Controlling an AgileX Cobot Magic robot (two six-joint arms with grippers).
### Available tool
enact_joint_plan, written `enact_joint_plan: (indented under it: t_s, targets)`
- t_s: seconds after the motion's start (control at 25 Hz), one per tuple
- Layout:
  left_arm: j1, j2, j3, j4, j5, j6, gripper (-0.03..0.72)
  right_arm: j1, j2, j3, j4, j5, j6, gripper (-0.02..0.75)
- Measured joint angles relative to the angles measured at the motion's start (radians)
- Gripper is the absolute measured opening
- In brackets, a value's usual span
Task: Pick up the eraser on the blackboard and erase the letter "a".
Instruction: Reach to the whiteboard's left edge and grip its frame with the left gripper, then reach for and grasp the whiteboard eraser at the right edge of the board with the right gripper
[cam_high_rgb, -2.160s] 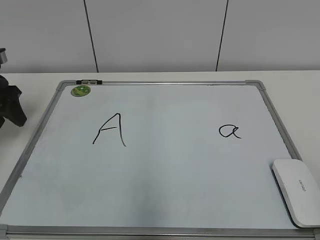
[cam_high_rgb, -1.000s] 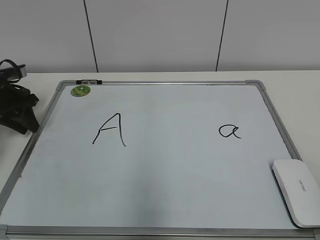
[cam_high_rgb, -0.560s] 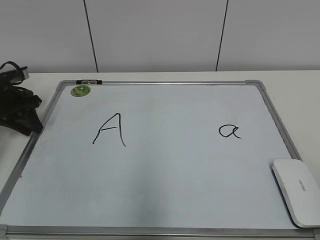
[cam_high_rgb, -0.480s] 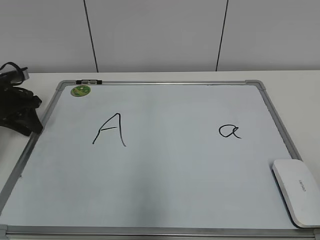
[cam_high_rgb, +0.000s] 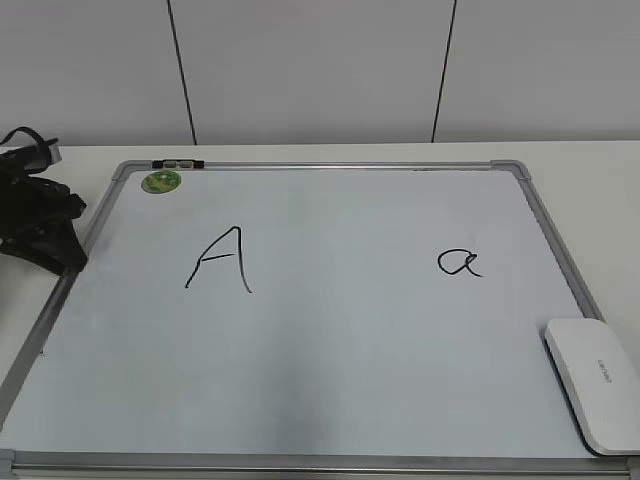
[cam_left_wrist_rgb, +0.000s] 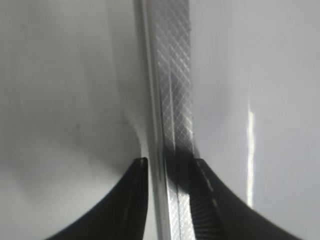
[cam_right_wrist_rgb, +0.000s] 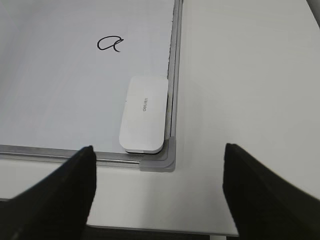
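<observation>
Nearest the exterior camera, at the near right corner of the board, lies the one flat white rounded-rectangular plastic eraser (cam_high_rgb: 592, 384), resting on the writing surface just inside the right-hand frame, its long axis running along that frame. In the right wrist view the eraser (cam_right_wrist_rgb: 144, 114) lies ahead of the right tool (cam_right_wrist_rgb: 159, 192), slightly toward its left finger, and apart from it; the two dark fingers stand wide apart with nothing between them, so this tool is open and empty. The long axis points roughly away from the tool, so the narrow width seems to lie across the gap between the fingers. The right arm is plainly the nearer one; the eraser is not yet picked up.

Beyond the eraser, one small black hand-drawn letter "a" (cam_high_rgb: 459, 263) stands on the right half of the one large white blackboard (cam_high_rgb: 320, 167) with thin silver frame, which lies flat on the white desk (cam_high_rgb: 70, 157). One larger black capital "A" (cam_high_rgb: 219, 260) occupies the left half, well apart. At the far left corner sits one small round green magnet (cam_high_rgb: 161, 181).

The left tool (cam_left_wrist_rgb: 169, 170) straddles the board's left frame rail, its fingers narrowly parted on either side; whether they clamp the rail cannot be told.
</observation>
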Motion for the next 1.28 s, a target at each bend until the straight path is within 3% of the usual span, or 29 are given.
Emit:
enact_joint_plan:
  t_s: [0.12, 0.44, 0.88, 1.28]
  targets:
    - [0.0, 0.005, -0.007, -0.003, 0.009, 0.0, 0.125, 0.0, 0.0, 0.0, 0.0, 0.0, 0.0, 0.587]
    - [0.004, 0.005, -0.008, -0.011, 0.012, 0.0, 0.045, 0.0, 0.0, 0.0, 0.0, 0.0, 0.0, 0.586]
    - [0.005, 0.005, -0.008, -0.013, 0.015, 0.0, 0.037, 0.0, 0.012, -0.01, 0.0, 0.0, -0.021, 0.587]
    - [0.005, 0.005, -0.008, -0.013, 0.017, -0.004, 0.035, 0.0, 0.402, -0.101, 0.004, -0.064, -0.081, 0.586]
